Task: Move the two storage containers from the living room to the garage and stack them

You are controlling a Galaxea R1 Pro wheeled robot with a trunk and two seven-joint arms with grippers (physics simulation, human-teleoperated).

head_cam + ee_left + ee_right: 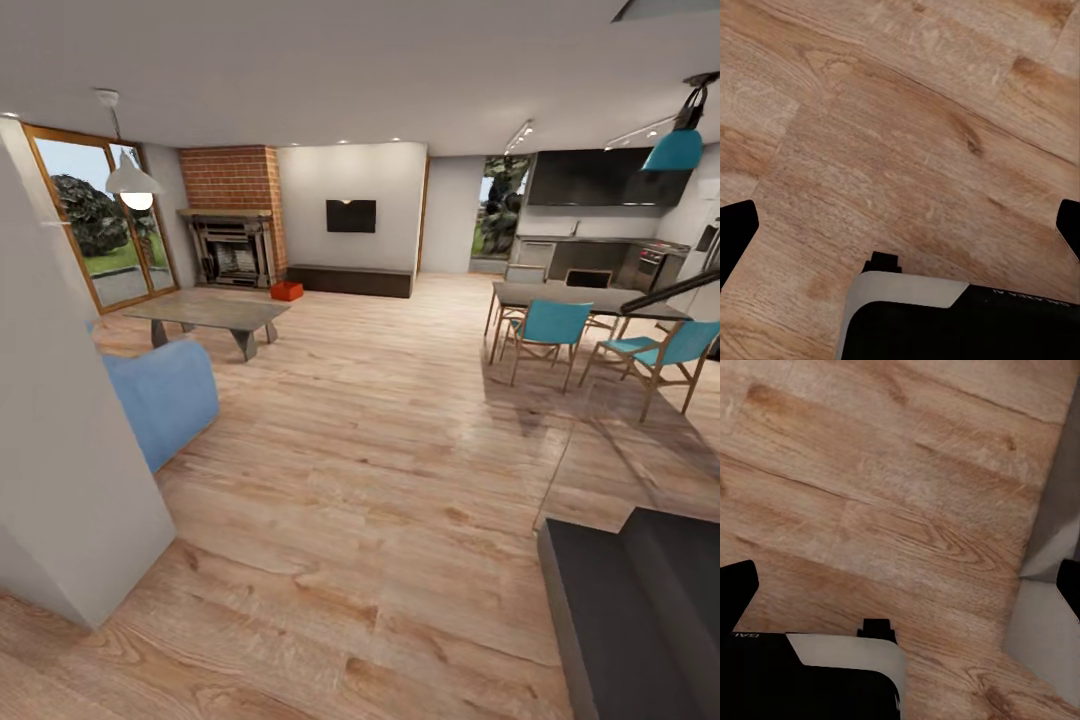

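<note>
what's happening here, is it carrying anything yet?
Not yet. The robot is in the living room, looking across the plank floor toward the fireplace. One orange-red container sits on the floor far ahead, between the fireplace and the dark bench. Both wrist views show bare floor between wide-spread fingers, so the left end effector and right end effector are open and empty.

Glossy wood plank floor [380, 480], red brick chimney [232, 178], matt walls.

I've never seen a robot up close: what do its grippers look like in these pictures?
Each wrist view shows black finger tips at both edges, apart. The left gripper and right gripper have a black body with a pale grey rounded panel and a small black block; faint lettering is unreadable.
</note>
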